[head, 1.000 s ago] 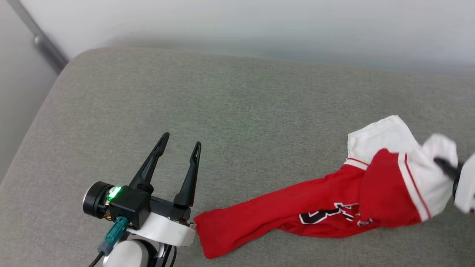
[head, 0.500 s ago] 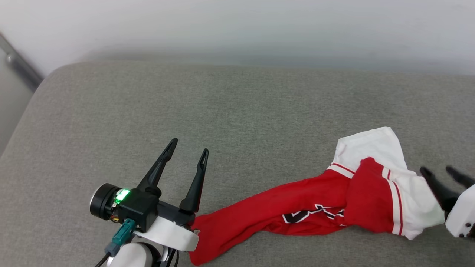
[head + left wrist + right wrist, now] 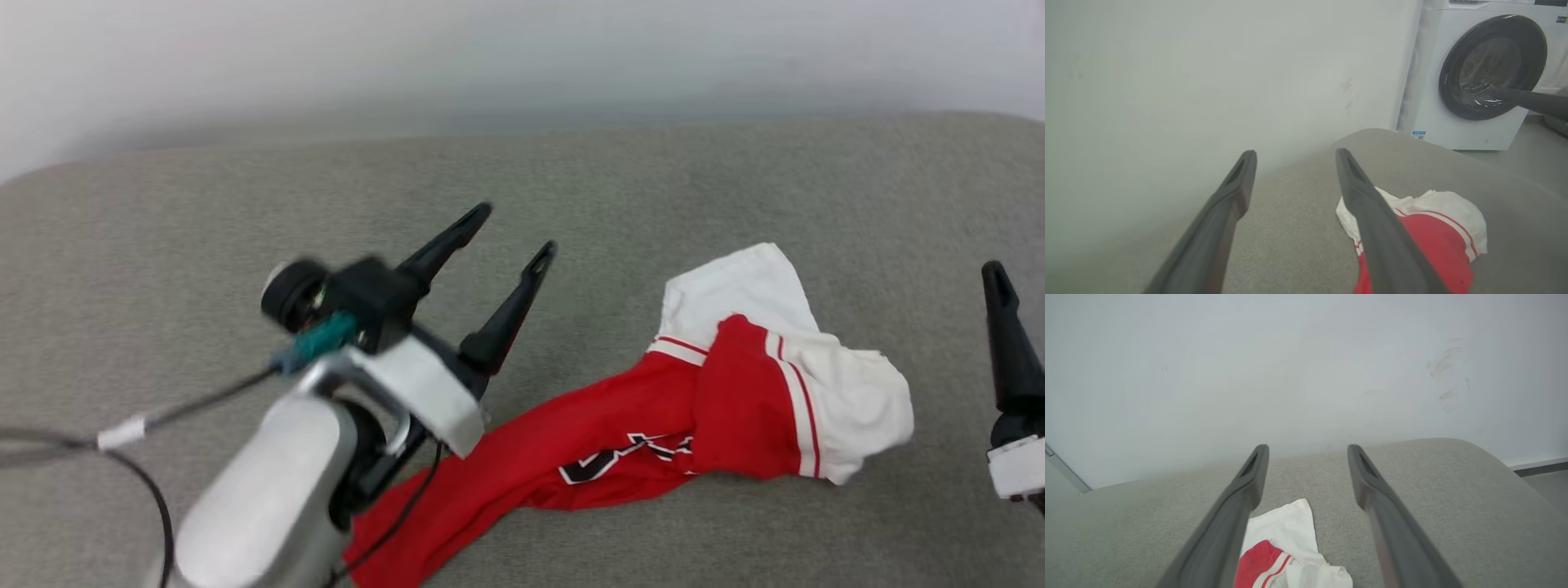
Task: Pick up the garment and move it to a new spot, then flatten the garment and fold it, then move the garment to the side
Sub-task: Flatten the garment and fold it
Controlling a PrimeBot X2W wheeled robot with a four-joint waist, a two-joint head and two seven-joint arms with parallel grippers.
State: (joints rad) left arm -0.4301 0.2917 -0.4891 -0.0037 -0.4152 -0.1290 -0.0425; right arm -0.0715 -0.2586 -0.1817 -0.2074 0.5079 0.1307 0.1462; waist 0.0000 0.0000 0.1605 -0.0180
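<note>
The garment (image 3: 637,441), red with white sleeves and black lettering, lies crumpled in a long bunch on the grey cushion (image 3: 245,212). Its white sleeve end points right and its red hem runs under my left forearm. My left gripper (image 3: 514,230) hovers open above the cushion, left of the sleeves, holding nothing. The left wrist view shows the left gripper (image 3: 1296,156) spread, with the garment (image 3: 1429,241) below its right finger. At the right edge stands one dark finger (image 3: 1008,351) of my right gripper, clear of the cloth. The right gripper (image 3: 1308,451) is open to the right of the garment's (image 3: 1290,526) white sleeve.
The cushion ends at a pale wall (image 3: 522,57) behind and rounds off at its right end (image 3: 1494,465). A white washing machine (image 3: 1478,81) with a dark round door stands beyond that end, and the other arm's finger (image 3: 1531,100) crosses in front of it.
My right gripper opened, let go of the white sleeve and drew back right; the sleeve dropped onto the cushion. My left arm rose and swung forward. The head camera also turned right.
</note>
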